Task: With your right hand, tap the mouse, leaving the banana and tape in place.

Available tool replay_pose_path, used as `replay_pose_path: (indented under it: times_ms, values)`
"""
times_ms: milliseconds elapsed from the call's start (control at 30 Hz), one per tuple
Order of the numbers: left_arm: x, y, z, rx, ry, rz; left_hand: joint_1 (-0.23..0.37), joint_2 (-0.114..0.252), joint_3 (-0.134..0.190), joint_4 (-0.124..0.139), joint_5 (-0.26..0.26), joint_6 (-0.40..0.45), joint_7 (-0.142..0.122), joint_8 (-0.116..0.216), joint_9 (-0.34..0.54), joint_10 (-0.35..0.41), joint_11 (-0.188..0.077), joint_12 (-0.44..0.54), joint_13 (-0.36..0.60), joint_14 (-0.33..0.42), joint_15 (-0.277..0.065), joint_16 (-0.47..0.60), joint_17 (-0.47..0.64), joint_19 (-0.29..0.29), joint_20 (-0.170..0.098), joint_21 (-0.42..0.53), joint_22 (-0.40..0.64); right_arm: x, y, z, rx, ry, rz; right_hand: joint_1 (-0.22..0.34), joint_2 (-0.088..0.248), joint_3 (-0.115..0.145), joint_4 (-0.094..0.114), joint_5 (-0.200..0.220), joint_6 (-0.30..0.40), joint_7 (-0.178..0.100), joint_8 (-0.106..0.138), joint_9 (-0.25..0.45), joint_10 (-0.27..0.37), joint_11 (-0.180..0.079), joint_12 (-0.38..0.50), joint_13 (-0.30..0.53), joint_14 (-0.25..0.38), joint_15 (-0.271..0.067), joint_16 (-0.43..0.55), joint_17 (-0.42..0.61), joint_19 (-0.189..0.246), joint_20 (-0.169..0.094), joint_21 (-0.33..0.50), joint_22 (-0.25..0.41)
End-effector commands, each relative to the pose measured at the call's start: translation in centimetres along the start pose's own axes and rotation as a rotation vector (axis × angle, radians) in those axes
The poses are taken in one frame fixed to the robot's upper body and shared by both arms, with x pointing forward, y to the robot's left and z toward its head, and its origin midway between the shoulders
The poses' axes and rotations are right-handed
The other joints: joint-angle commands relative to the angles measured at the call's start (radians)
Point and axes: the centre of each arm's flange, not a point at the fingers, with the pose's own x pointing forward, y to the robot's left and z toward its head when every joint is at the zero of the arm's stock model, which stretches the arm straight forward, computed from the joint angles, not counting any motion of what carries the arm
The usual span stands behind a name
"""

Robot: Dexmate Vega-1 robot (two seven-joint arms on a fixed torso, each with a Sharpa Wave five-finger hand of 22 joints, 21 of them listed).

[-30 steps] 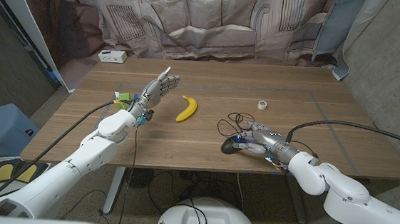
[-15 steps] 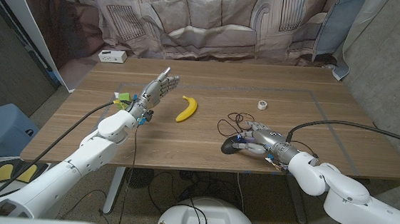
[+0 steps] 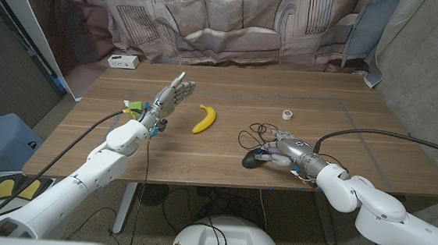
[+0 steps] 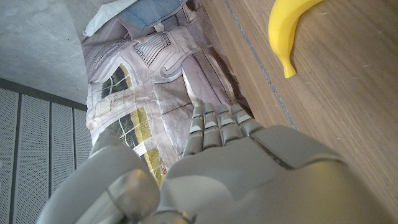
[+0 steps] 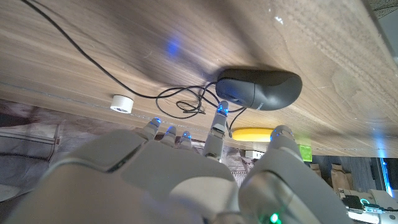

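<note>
While the dark mouse (image 3: 252,159) lay near the front edge of the wooden worktop (image 3: 319,138), right of its middle, the right hand (image 3: 283,152) sat just beside it on the side toward the robot's right, fingers stretched toward the mouse and holding nothing. From the right wrist view one fingertip (image 5: 220,109) reached to the mouse (image 5: 261,88) body, though whether it actually touched could not be told. A thin black cable (image 3: 259,131) lay in loose loops on the wood just behind the mouse and the hand — the same tangle showed in the right wrist view beside the mouse (image 5: 186,99). Farther back and toward the right stood the small white roll of tape (image 3: 287,114), well apart from the mouse, upright on its flat side. Left of the mouse and also farther back lay the yellow banana (image 3: 205,118), lengthwise from front to back, alone on the bare wood. Beyond it, on the left part of the worktop, the left hand (image 3: 169,99) was raised above the surface, fingers straight and close together, gripping nothing — its wrist view showed the banana (image 4: 290,29) off past the fingers (image 4: 214,125). At the far left corner sat a white box (image 3: 122,61), and a printed cloth backdrop (image 3: 235,22) hung behind the worktop.
</note>
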Motion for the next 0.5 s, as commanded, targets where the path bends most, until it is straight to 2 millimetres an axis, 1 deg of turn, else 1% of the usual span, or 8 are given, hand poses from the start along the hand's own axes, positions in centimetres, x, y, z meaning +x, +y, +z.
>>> replay_pose_path:
  times_ms: [33,500]
  values:
    - [-0.05,0.12,-0.20,-0.008,-0.001,0.002,0.000,0.006,0.004,-0.005,-0.002,0.005,-0.005,-0.001,0.002,0.005,-0.004,-0.003,0.001,0.001,0.001,0.004,0.002,-0.008,0.002,0.000,0.005,-0.10,-0.86,0.34,-0.032,0.010,-0.030,0.000,0.005,0.005,0.000,-0.001,-0.006,-0.002,-0.006,0.003,-0.006,0.001,0.012,0.004,-0.161,0.000,0.006,0.003,-0.102,0.012,0.005,0.003]
    - [0.39,-0.01,-0.34,-0.014,-0.008,-0.008,-0.001,0.007,0.004,-0.006,-0.002,0.005,-0.003,-0.001,0.002,0.005,-0.004,-0.003,0.002,0.001,0.001,0.004,0.002,-0.008,0.003,0.000,0.005,-0.73,-1.66,0.40,-0.038,0.019,-0.067,0.002,0.004,0.007,-0.002,-0.001,-0.011,-0.004,-0.009,0.003,0.000,0.001,0.012,0.004,-0.151,0.000,0.008,0.003,-0.101,0.015,0.006,0.003]
